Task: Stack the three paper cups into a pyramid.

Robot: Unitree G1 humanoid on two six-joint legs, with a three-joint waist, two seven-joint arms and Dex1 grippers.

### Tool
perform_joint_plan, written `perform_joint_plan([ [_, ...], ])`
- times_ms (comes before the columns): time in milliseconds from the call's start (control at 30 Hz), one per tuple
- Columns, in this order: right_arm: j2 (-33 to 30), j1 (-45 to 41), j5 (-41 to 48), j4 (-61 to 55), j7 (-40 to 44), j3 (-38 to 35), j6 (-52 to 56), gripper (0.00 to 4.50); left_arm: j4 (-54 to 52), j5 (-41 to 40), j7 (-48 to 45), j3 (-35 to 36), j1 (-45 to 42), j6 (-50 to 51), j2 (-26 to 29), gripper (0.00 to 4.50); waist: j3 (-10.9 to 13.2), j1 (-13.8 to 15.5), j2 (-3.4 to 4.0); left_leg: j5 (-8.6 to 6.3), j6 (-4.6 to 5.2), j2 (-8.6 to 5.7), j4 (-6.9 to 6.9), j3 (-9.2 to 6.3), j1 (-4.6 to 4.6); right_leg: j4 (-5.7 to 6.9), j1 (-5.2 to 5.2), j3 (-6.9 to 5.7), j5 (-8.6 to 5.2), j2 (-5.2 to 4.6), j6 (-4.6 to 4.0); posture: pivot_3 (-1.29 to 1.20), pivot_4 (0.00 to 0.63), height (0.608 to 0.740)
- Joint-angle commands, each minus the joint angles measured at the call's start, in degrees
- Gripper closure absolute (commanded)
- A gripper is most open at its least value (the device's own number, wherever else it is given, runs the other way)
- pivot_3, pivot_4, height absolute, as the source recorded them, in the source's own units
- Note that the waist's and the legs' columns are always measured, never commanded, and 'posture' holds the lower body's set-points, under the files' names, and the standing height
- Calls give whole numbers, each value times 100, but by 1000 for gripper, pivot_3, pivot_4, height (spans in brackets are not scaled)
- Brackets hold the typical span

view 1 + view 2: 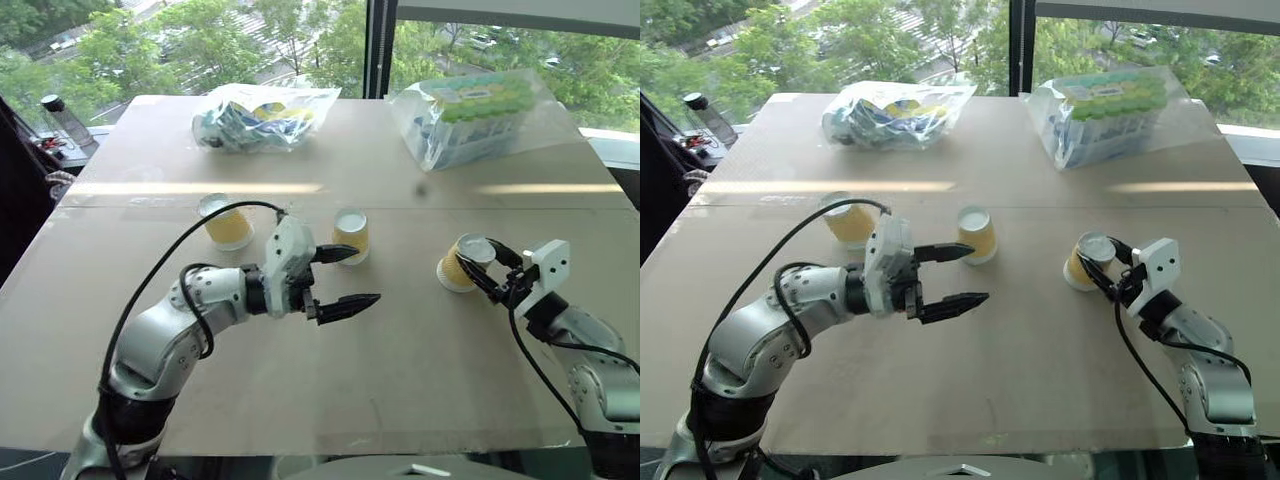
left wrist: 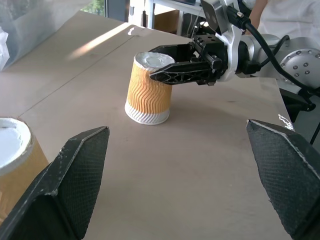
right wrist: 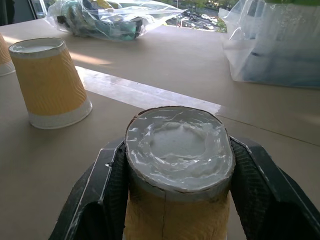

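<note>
Head view, cups: I am looking down on a tan desk (image 1: pixel 400 370) carrying three upside-down paper cups, the left cup (image 1: pixel 228 222), the middle cup (image 1: pixel 351 235) and the right cup (image 1: pixel 462 262), all well apart, so no pyramid is forming yet.
Head view, arms: I am holding the left pincer (image 1: pixel 345 276) released, jaws spread, just in front of the middle cup; the right pincer (image 1: pixel 484 262) is clenching on the right cup, which is upright.
Head view, background: two clear bags, one of snacks (image 1: pixel 262 115) and one of packaged goods (image 1: pixel 478 112), are lying at the far edge.
Left wrist view: I am seeing the right cup (image 2: pixel 149 89) upright, its rim flat on the desk, with the right pincer (image 2: pixel 175 62) gripping near its upturned base.
Right wrist view: black fingers (image 3: pixel 112 180) are pressing both sides of the right cup (image 3: pixel 177 150), whose top looks slightly squeezed.
Risk: I am judging that a hard squeeze could crush the thin paper, or the cup could slip free during lifting; the left pincer is sitting close enough to knock the middle cup.
</note>
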Motion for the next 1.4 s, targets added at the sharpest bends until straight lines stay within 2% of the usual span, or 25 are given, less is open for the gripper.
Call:
perform_joint_plan([
  [33, 68, -362, -97, -18, -15, 252, 1, 2423, -1240, 65, 540, 225, 933, -87, 22, 0, 3, -39, -1, 0, 0, 2, -3, 3, 4, -2, 0, 4, 0, 0, -1, 0, 150, 740],
  [133, 297, -900, -137, 112, -34, 657, 169, 2423, -1773, 162, 935, 647, 1767, -339, -128, 0, 5, -2, -3, 0, 0, 12, -5, 4, -1, 0, -8, 12, 1, -5, 1, 0, 150, 740],
  [300, 524, -1609, -360, 569, -24, 1175, 504, 2423, -1611, 326, 869, 1295, 2293, -798, -51, 0, 7, 73, 0, 8, -13, 5, -3, -7, -1, 10, -10, 2, -8, -5, -18, 0, 150, 740],
  [567, 724, -2157, -711, 1108, -81, 1503, 458, 2423, -1265, 424, 966, 1418, 2266, -1062, -139, 0, 7, 26, 0, 11, -19, -7, -4, -2, -5, 8, -12, 4, -7, -6, -16, 0, 150, 740],
  [1033, 864, -2260, -786, 1182, 12, 1515, 501, 2423, -866, 706, 1244, 1420, 2062, -1206, -237, 0, 7, 18, 0, 11, -19, -5, -6, -4, -4, 9, -13, 1, -2, -4, -6, 0, 150, 740],
  [1100, 849, -2248, -774, 1157, 34, 1492, 519, 1415, -871, 707, 1263, 1400, 2071, -1222, -263, 0, 7, 17, 0, 11, -19, -4, -7, -4, -3, 9, -13, 2, -1, -5, -5, 0, 150, 740],
  [1133, 833, -2234, -768, 1136, 39, 1471, 521, 1163, -879, 704, 1275, 1396, 2088, -1237, -287, 0, 7, 18, 0, 11, -19, -4, -7, -3, -3, 9, -13, 2, -1, -5, -5, 0, 150, 740],
  [1200, 770, -2168, -728, 1047, 86, 1415, 540, 270, -907, 694, 1311, 1419, 2154, -1280, -368, 0, 7, 20, 0, 11, -19, -3, -7, -4, -7, 9, -16, 2, -1, -6, -5, 0, 150, 740],
  [1233, 698, -2072, -684, 935, 133, 1365, 555, 51, -921, 721, 1355, 1473, 2223, -1380, -459, 0, 7, 20, 0, 11, -19, -3, -7, -4, -8, 8, -17, 1, -1, -6, -5, 0, 150, 740],
  [1400, -82, -1174, -87, -131, 756, 1030, 917, 51, -655, 1149, 2056, 2133, 2543, -2632, -1487, 0, 7, 61, 1, 11, -19, 3, -9, -12, -36, -5, -28, -8, 3, -19, 3, 0, 150, 740],
])
